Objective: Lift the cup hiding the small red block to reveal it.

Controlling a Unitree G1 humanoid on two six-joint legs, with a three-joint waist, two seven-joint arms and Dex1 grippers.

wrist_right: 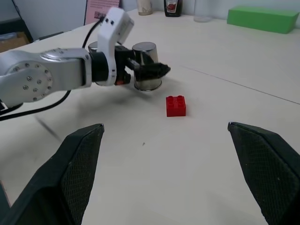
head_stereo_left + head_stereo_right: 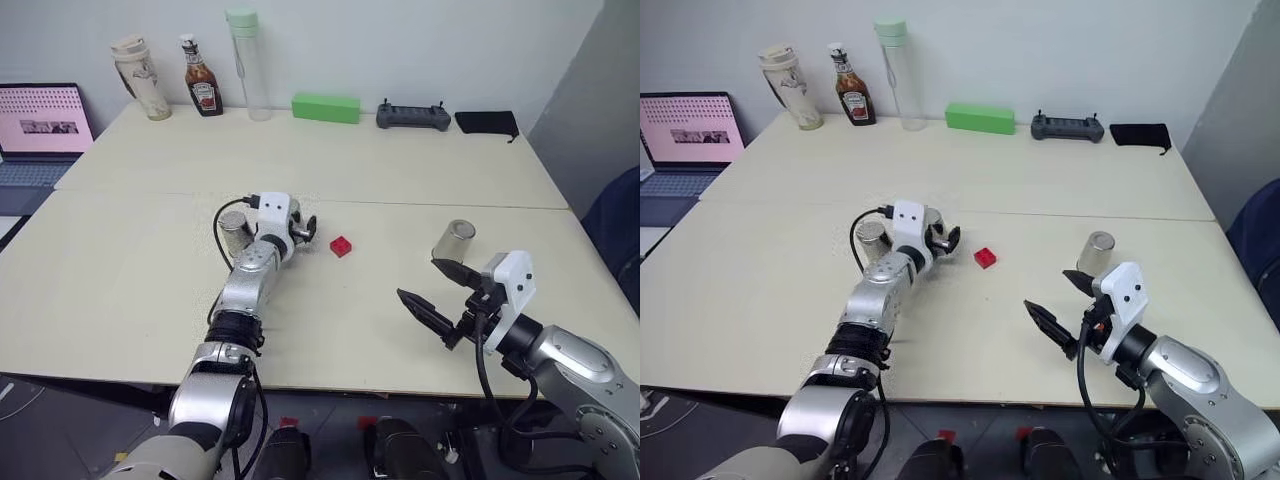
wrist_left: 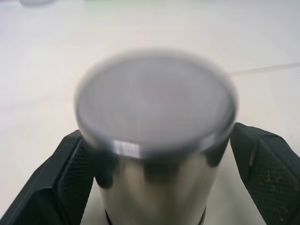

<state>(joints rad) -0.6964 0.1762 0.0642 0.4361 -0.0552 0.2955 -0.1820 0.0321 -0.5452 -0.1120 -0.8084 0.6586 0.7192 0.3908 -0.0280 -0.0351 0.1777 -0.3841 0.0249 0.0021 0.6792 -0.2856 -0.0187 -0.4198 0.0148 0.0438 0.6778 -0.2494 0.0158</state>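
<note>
The small red block (image 2: 341,246) lies uncovered on the pale table (image 2: 150,290), near its middle. Just left of it a steel cup (image 1: 146,75) stands upside down on the table between the fingers of my left gripper (image 2: 305,228). The jaws are open, one black finger (image 3: 70,173) on each side of the cup (image 3: 154,117) with a slight gap. A second identical cup (image 2: 233,230) stands just beyond my left wrist. A third cup (image 2: 455,240) stands to the right. My right gripper (image 2: 416,278) hovers in front of that cup, open wide and empty.
Along the table's far edge stand a beige tumbler (image 2: 142,90), a ketchup bottle (image 2: 203,90), a tall clear bottle (image 2: 245,65), a green box (image 2: 326,107), a grey controller (image 2: 412,117) and a black pouch (image 2: 487,122). A laptop (image 2: 40,125) sits far left.
</note>
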